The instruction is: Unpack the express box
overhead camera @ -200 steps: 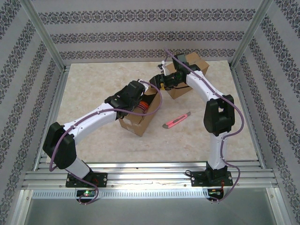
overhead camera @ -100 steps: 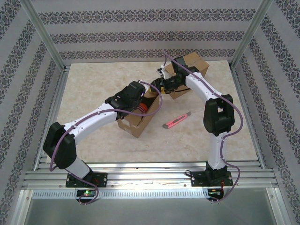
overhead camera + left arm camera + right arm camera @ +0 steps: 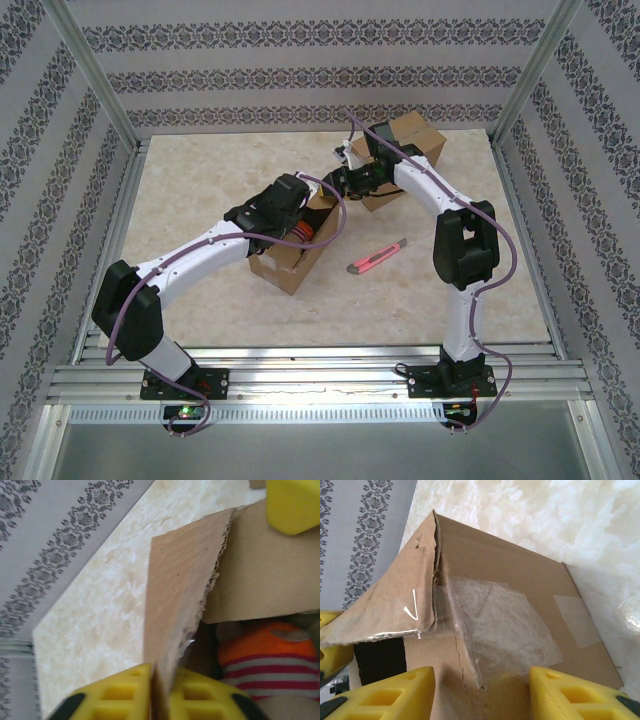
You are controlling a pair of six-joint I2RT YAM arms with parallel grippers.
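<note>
Box [image 3: 285, 262] sits mid-surface, just beyond the left arm's wrist, top open. Left end effector [image 3: 152, 692] is narrow, pinching a cardboard flap [image 3: 175, 595] between its yellow fingers [image 3: 120, 692]; the flap stands up from the box edge. An orange striped item [image 3: 260, 650] lies inside the box, below the flap, not yet out.

Right end effector [image 3: 480, 695] is at the far end of the same box with its fingers set well apart, a taped box face [image 3: 520, 605] ahead of them. Not gripping anything that I can see; contact with the cardboard is unclear from the wrist view. Clear tape [image 3: 495, 625] is crumpled on that face, and a second flap [image 3: 395, 605] is bent up beside a dark opening.

Knife [image 3: 377, 257] lies on the surface [image 3: 200, 180] just right of the box, apart from both arms. A second box [image 3: 415, 140] sits at the far right behind the right arm; probably closed, but the arm hides part of it.

Progress, my read:
- Done: box is opened and the flaps are being held back.
- Left: spread the flaps fully, then lift out the orange item and whatever else is inside. Nothing unpacked is on the surface.
- Roughly midway, opening done and emptying not started.
</note>
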